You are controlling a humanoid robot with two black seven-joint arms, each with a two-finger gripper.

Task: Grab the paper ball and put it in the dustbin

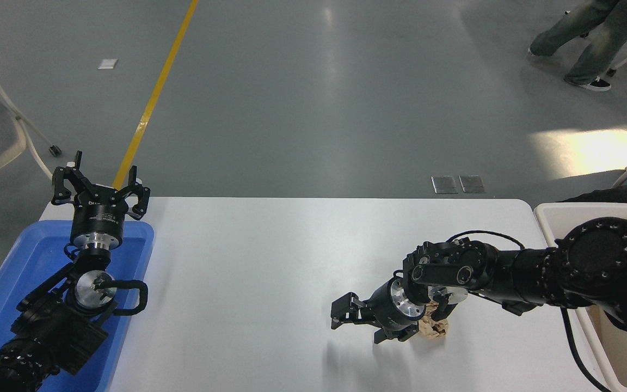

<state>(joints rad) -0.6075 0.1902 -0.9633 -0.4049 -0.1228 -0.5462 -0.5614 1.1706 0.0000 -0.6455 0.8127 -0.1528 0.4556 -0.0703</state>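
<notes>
The right gripper's jaws stand apart with nothing between them, pointing toward 9 o'clock low over the worktop. The paper ball lies on the worktop at about 3 o'clock from those jaws, behind them and tucked just under the gripper's wrist; part of it is hidden by the wrist, and I cannot tell if they touch. The right arm reaches in from the 3 o'clock edge, passing over the near wall of the dustbin, which stands at the worktop's right end, at about 2 o'clock from the ball.

Far across at 9 o'clock, the left gripper is parked over the blue tray, its jaws spread wide and empty, pointing to 12 o'clock. A person's legs show at 1 o'clock on the grey floor.
</notes>
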